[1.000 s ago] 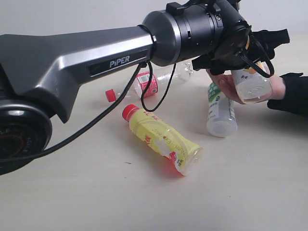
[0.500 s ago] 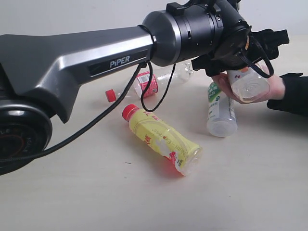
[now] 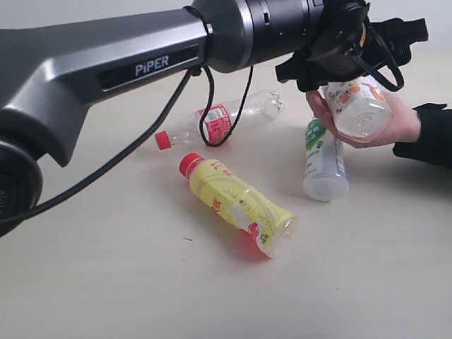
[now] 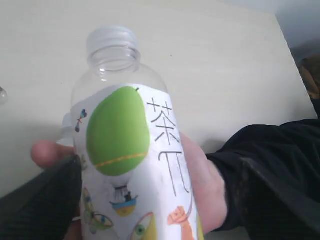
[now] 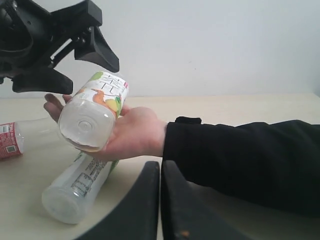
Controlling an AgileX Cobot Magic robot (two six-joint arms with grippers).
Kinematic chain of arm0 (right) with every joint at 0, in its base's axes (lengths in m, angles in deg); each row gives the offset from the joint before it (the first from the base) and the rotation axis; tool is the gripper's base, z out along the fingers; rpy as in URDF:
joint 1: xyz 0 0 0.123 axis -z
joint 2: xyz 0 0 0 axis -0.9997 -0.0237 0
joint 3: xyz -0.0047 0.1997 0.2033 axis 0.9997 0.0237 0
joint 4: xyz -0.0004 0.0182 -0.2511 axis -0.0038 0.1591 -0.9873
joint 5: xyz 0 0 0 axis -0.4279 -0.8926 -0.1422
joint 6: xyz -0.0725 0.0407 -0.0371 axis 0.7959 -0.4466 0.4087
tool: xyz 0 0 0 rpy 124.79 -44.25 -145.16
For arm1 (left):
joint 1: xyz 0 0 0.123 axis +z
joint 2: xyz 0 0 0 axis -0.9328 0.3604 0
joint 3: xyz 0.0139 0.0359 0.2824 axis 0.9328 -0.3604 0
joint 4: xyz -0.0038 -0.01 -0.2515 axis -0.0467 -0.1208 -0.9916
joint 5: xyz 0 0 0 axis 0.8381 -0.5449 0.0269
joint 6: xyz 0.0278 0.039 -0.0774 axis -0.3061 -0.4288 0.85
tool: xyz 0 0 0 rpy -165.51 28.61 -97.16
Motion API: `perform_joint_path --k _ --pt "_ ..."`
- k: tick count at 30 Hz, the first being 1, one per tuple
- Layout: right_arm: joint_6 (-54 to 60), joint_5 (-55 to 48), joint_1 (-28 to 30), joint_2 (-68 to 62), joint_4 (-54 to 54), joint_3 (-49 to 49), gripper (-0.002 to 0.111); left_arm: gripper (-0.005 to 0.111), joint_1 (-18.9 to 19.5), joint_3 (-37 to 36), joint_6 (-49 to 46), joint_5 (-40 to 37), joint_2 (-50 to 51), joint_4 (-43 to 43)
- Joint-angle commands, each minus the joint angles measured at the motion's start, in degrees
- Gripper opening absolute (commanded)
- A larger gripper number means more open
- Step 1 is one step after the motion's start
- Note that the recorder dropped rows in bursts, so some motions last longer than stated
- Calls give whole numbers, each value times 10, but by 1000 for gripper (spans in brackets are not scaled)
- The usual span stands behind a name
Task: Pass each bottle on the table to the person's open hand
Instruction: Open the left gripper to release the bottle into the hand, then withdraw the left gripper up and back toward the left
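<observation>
Jaws pressed together, empty, on the right gripper (image 5: 160, 172); spread wide on the left gripper (image 3: 357, 60), raised since a second ago, over the white bottle (image 3: 359, 107) lying in the person's hand (image 3: 400, 124). On the table (image 3: 106, 282), near to far: yellow bottle (image 3: 236, 201), second white bottle (image 3: 323, 159), clear bottle (image 3: 226, 120).

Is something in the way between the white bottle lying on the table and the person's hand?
No. The hand already holds another white bottle, with the left gripper close above it; the lying bottle sits just beneath.
</observation>
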Motion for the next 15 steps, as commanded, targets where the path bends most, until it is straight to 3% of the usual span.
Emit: perform_joint_path --k 1,5,8,11,15 --pt "2 3 3 3 0 3 2 79 4 -2 -32 -15 -29 5" --pt "2 3 3 3 0 3 2 79 4 -2 -57 -17 -46 4" --pt "2 3 3 3 0 3 2 71 3 -2 -80 -18 -64 3" --pt "2 3 3 3 0 3 2 50 3 -2 -89 -33 -87 2" --pt "2 6 3 3 0 3 2 9 3 -2 -104 -64 -127 -4"
